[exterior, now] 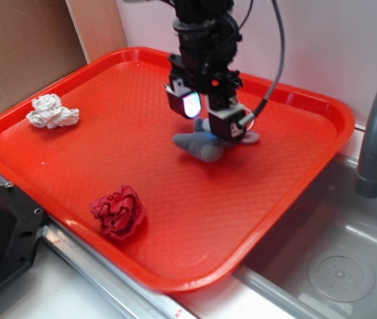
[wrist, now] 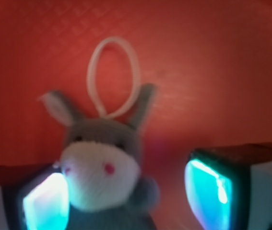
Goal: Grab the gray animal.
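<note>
The claw (exterior: pixel 208 113) hangs low over the gray animal (exterior: pixel 205 145), jaws spread wide to either side of its body, gripping nothing yet; it looks lined up for closing. The animal lies on the tray (exterior: pixel 55 166) toward the far rim, with bare tray all around it, well apart from the white wad (exterior: pixel 52 111) and red ball (exterior: pixel 118 211).

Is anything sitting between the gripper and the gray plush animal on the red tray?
Nothing visible. The gray plush animal lies between the open gripper fingers, left pad touching or nearly touching it.
</note>
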`<state>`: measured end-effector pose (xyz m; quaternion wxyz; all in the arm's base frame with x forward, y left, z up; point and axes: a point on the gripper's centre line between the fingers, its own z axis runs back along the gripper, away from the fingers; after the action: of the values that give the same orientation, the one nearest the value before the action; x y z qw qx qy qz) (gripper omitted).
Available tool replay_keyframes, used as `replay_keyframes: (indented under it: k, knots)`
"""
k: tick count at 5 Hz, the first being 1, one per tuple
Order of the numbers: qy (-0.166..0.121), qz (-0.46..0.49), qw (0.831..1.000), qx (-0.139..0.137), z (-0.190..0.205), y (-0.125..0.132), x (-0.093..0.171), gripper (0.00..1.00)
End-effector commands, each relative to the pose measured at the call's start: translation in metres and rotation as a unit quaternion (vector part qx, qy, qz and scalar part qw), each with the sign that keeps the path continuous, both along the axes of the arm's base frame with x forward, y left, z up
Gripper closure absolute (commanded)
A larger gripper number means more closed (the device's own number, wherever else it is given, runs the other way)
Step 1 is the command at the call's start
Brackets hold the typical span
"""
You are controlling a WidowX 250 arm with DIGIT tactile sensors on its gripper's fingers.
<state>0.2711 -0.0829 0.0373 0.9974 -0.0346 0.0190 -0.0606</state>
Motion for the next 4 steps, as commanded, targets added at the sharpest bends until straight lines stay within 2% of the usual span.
replay_keyframes:
  k: [1,2,3,4]
  knots:
    - [-0.008,-0.122,0.991,-0.053,-0.012,-0.025,-0.006,0.0]
    - [-0.013,-0.115,0.993,0.007,-0.011,-0.031,-0.015,1.0]
    - [-0.024,-0.094,0.993,0.065,0.016,-0.025,-0.023,1.0]
    - [-0.05,-0.063,0.994,0.078,0.065,0.021,-0.033,1.0]
